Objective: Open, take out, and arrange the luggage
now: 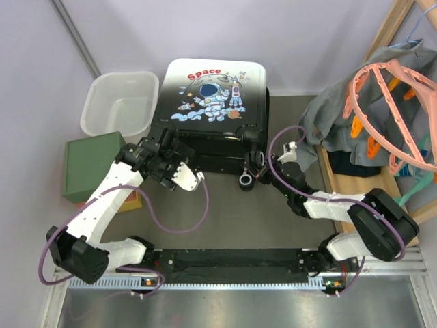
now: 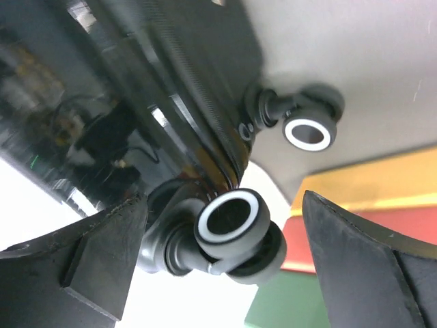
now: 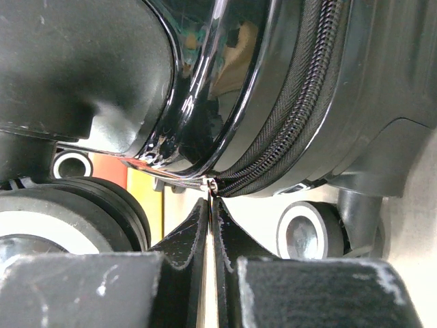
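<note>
My right tool (image 3: 211,201) is pressed together on what looks like the zipper pull (image 3: 198,182), right at the near corner of the luggage (image 1: 212,89). The pinch is at the very fingertips. If I drag along the zipper (image 3: 300,116) at a poor angle, I expect the small metal tab to slip out. If I drag too hard, the whole case may skate across the table (image 1: 225,212) instead of unzipping.

My left tool (image 2: 225,246) is spread wide, with a wheel (image 2: 235,215) sitting between its fingers but not gripped. So nothing braces the case against that pull. Closing on the round wheel could also let it swivel and roll free.

The luggage lies flat in the middle of the table, astronaut print up and wheels toward me. The zipper looks closed at this corner, so I cannot see what is inside.

Just left of it are the green-topped boxes (image 1: 92,164), lids on and contents hidden. A sideways shove of the case could knock them.

Farther back on the left, the white tub (image 1: 92,102) stands beside the case, and I see nothing in it.
</note>
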### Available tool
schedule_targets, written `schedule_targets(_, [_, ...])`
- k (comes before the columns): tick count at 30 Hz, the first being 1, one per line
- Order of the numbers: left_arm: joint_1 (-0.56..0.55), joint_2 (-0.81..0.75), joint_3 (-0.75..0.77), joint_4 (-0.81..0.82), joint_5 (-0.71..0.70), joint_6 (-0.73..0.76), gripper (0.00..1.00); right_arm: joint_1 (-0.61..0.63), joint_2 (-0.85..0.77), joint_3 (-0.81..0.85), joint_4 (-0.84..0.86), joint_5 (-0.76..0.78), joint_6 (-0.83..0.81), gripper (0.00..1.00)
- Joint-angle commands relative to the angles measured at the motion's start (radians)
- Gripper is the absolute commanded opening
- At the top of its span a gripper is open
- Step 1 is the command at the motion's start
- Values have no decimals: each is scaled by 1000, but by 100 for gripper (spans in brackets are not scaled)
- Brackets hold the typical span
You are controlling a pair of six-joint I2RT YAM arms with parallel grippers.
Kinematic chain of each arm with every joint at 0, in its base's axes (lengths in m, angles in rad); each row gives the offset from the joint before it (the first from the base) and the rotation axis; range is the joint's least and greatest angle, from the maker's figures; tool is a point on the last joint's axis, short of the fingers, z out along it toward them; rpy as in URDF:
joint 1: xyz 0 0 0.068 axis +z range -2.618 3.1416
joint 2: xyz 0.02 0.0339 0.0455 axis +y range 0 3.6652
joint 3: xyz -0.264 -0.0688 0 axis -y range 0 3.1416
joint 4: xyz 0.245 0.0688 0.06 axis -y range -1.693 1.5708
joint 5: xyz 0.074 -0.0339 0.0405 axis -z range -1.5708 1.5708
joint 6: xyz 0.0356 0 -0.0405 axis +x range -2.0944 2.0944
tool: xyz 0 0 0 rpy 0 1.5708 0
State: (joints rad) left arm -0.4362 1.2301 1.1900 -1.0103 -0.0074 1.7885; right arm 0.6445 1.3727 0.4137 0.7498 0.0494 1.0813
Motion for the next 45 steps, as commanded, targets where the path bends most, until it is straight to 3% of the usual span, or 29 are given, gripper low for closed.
schedule_targets(1, [-1, -32, 78, 21, 130, -283, 99, -2, 40, 46, 5, -34, -29, 0])
schedule_targets(3, [2, 6, 155, 109, 132, -568, 98, -2, 46, 46, 6, -39, -27, 0])
schedule_targets(4, [7, 23, 211, 140, 124, -824, 97, -2, 46, 45, 6, -39, -26, 0])
schedule_targets(6, [10, 55, 256, 202, 64, -1063, 95, 0, 43, 42, 5, -33, -26, 0])
schedule_targets(7, [10, 54, 273, 228, 25, -1273, 94, -2, 40, 42, -3, -31, -27, 0])
schedule_targets(10, [8, 22, 266, 308, -138, -1542, 87, -2, 39, 48, -18, -28, -32, 0])
schedule_targets(12, [13, -12, 254, 338, -291, -1624, 83, 0, 34, 51, -23, -31, -34, 0])
schedule_targets(16, [155, -9, 250, 279, -385, -1835, 82, 0, 32, 50, -30, -25, -38, 0])
schedule_targets(23, [203, 84, 206, 257, -290, -1850, 96, 0, 35, 54, -32, -25, -40, 0])
schedule_targets(28, [231, 129, 194, 300, -188, -1842, 95, -2, 22, 48, -44, -16, -43, 0])
schedule_targets(33, [237, 183, 181, 285, -171, -1861, 91, -2, 11, 46, -47, -10, -50, 0])
schedule_targets(45, [238, 201, 103, 308, 156, -1856, 52, -2, 11, 48, -59, -2, -54, 0])
